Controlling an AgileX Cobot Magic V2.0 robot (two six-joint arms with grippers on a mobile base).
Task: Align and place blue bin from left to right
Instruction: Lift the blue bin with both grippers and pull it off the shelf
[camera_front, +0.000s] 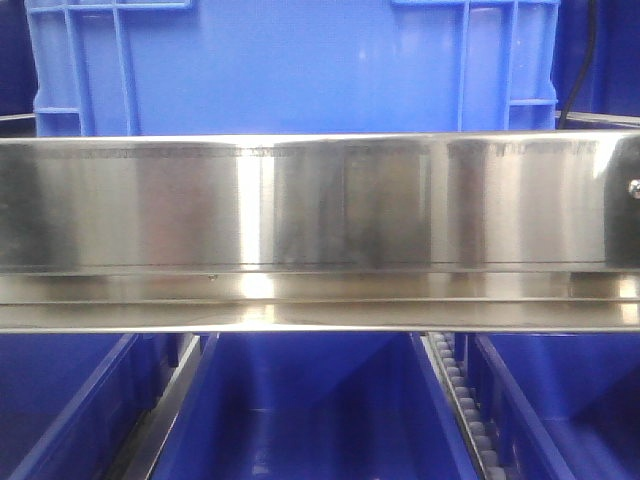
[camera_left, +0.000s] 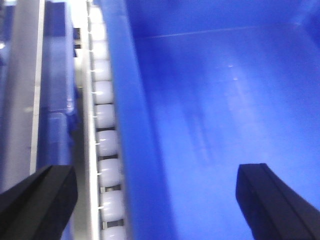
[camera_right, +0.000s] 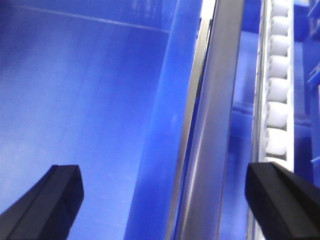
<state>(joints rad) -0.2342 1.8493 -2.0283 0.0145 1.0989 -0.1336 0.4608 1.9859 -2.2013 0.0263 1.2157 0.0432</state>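
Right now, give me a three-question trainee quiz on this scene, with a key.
1. True or false: the left jaws straddle a wall of the blue bin.
2. What runs alongside that wall in the left wrist view? A) white rollers B) a chain C) a hose
3. Fill in: the right jaws are ___ (open or shut).
Key: 1 true; 2 A; 3 open.

blue bin (camera_left: 225, 125) interior free under left claw (camera_left: 157, 200), its wall (camera_left: 132, 140) and roller track (camera_left: 106, 145) between the fingers (camera_left: 272, 200)
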